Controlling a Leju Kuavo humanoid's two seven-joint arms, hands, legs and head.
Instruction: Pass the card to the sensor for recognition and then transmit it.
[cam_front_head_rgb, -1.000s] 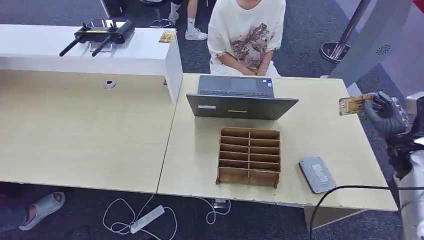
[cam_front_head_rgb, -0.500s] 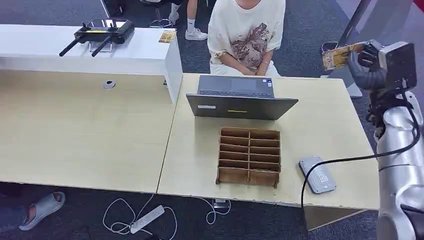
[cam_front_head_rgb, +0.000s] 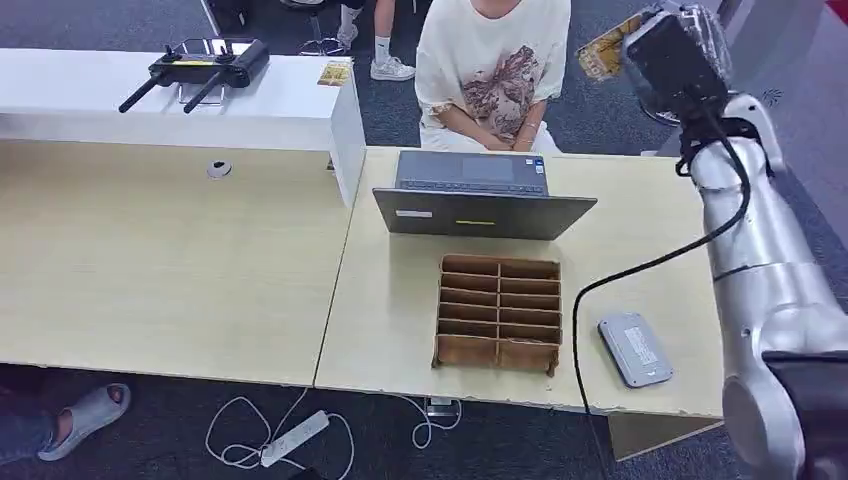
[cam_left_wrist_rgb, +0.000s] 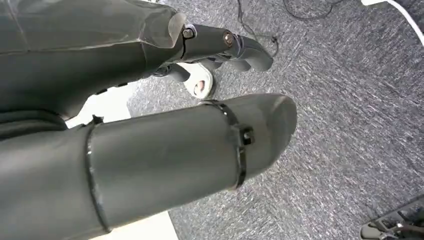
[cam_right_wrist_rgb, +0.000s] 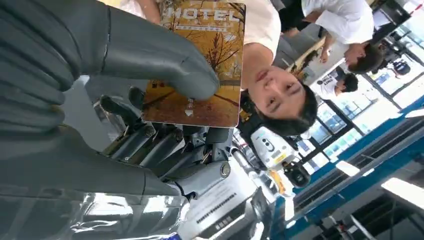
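Your right hand (cam_front_head_rgb: 668, 55) pinches the card (cam_right_wrist_rgb: 200, 65) between thumb and fingers, raised high toward the seated person (cam_front_head_rgb: 492, 70), well apart from the grey sensor (cam_front_head_rgb: 634, 349) on the table (cam_front_head_rgb: 640, 250). I judge the handover is what remains.

Glossy card (cam_right_wrist_rgb: 200, 65), matt wooden table (cam_front_head_rgb: 650, 260)

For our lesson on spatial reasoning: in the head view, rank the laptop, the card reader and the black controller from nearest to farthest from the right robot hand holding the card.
1. Laptop, mid-table, left of and below the right robot hand with the card.
2. Card reader, near the table's front edge, far below it.
3. Black controller, on the white counter at far left.
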